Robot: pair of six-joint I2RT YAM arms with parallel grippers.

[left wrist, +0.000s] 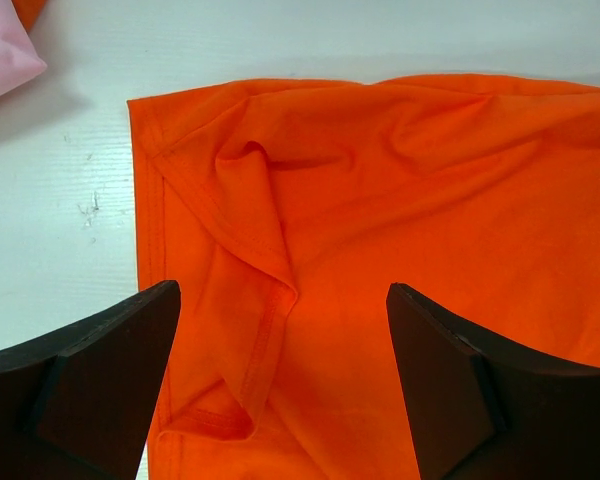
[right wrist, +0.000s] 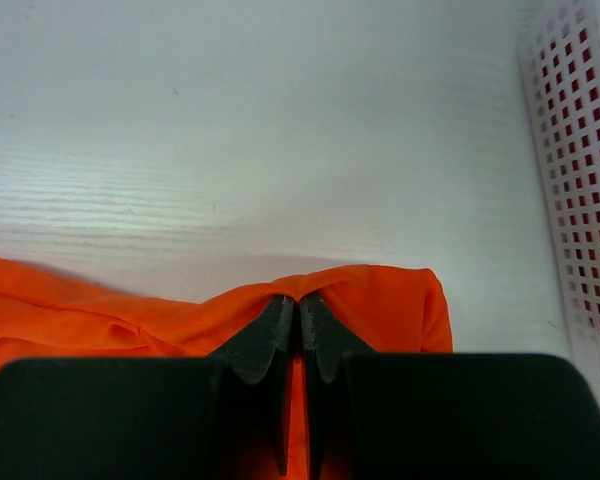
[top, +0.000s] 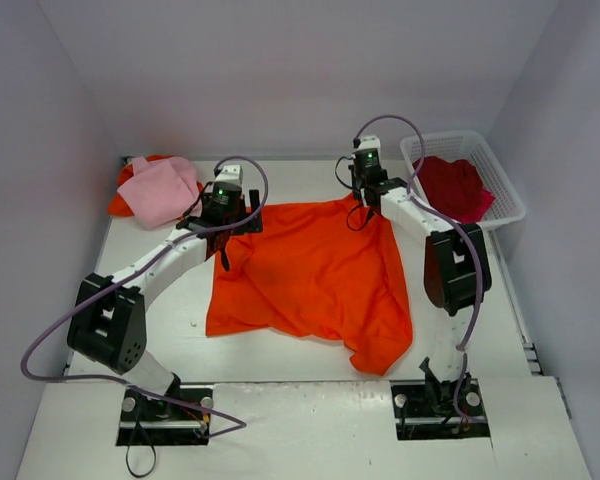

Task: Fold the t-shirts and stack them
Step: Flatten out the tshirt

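Note:
A bright orange t-shirt (top: 310, 280) lies spread and rumpled across the middle of the table. My left gripper (top: 227, 232) hovers open over its far-left corner, where a hemmed flap is folded over (left wrist: 250, 330); the fingers (left wrist: 100, 370) straddle the cloth without touching it. My right gripper (top: 360, 216) is at the shirt's far-right edge, shut on a pinched ridge of orange cloth (right wrist: 380, 300), fingertips together (right wrist: 300, 297). A pale pink t-shirt (top: 160, 190) lies bunched at the far left. A crimson t-shirt (top: 455, 187) sits in the basket.
A white lattice basket (top: 507, 205) stands at the far right, its wall close beside my right gripper (right wrist: 580, 200). More orange cloth (top: 123, 195) shows under the pink shirt. Walls close the table on three sides.

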